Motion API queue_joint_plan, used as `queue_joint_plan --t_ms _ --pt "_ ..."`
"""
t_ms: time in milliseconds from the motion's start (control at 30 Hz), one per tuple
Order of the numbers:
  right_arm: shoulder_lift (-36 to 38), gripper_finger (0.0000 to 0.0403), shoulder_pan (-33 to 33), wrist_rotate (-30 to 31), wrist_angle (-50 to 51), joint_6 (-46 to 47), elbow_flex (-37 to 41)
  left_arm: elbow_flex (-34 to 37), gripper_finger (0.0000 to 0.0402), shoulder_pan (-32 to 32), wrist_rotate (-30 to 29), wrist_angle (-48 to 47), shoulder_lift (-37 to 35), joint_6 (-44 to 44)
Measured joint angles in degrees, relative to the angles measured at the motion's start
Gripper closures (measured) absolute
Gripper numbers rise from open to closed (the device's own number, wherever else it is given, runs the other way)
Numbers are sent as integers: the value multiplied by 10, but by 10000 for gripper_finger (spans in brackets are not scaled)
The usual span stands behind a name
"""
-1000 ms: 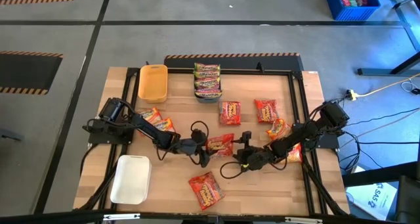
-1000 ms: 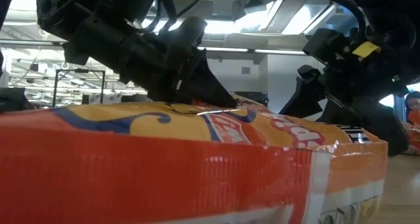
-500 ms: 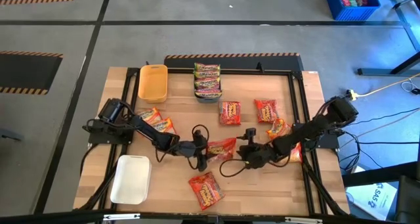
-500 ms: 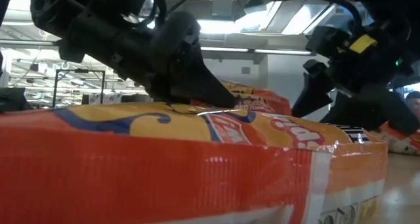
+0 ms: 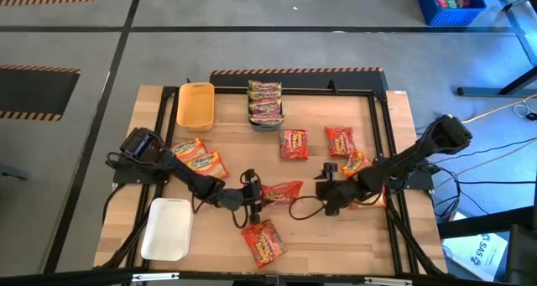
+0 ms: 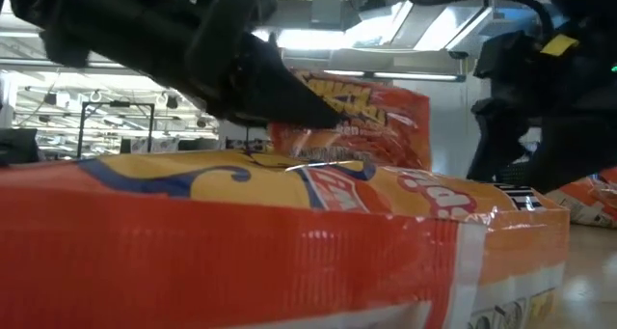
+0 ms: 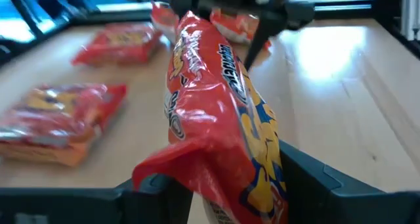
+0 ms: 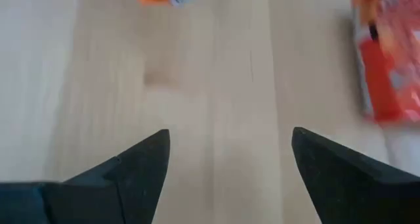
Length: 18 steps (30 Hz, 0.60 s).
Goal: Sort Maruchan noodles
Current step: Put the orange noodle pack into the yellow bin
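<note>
- The left arm [image 5: 180, 170] starts from its base at the left edge of the table [image 5: 336, 236] and stretches low over the wood toward the table's middle.
- The left gripper [image 5: 254, 194] is at the middle of the table, and its two fingers [image 7: 308, 184] are closed on one end of a red noodle packet [image 5: 283, 189]. In the left wrist view this packet stands on its edge between the fingers, and its other end points away from the wrist.
- In the low view the same packet [image 6: 362, 117] is raised above the orange packet [image 6: 289, 242] that lies just before that camera.
- The right arm [image 5: 411, 158] comes from the right edge of the table, and it goes down in a slant toward the middle.
- The right gripper [image 5: 327, 188] is just beside the free end of the held packet. Its fingers [image 8: 141, 165] are wide apart and hold nothing; only bare wood shows between them.
- Other packets lie loose on the table: two [image 5: 200, 156] beside the left arm, one [image 5: 294, 143] and one [image 5: 340, 141] behind the grippers, two [image 5: 356, 163] near the right arm, and one [image 5: 263, 241] at the front.
- Green-edged packets [image 5: 264, 101] are stacked in a tray [image 5: 267, 126] at the far edge, next to a yellow tray [image 5: 195, 106]. A white tray [image 5: 166, 228] is at the front left.
</note>
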<state>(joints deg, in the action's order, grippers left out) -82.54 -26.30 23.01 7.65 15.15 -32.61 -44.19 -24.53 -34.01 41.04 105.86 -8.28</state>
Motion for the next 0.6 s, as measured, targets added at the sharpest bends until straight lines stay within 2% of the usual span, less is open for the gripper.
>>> queue_joint_plan --t_ms 167,300,400,600 --pt "-7 97 26 -29 -304 -36 92 0 228 -21 -34 13 -13 39" --pt "-10 97 40 -61 -481 -32 141 0 228 -20 -45 25 -13 44" --pt "-10 97 39 -55 -526 -13 144 0 228 -13 -45 28 -13 46" --pt "-19 97 43 -48 -543 -35 121 0 228 -8 -39 68 -13 72"
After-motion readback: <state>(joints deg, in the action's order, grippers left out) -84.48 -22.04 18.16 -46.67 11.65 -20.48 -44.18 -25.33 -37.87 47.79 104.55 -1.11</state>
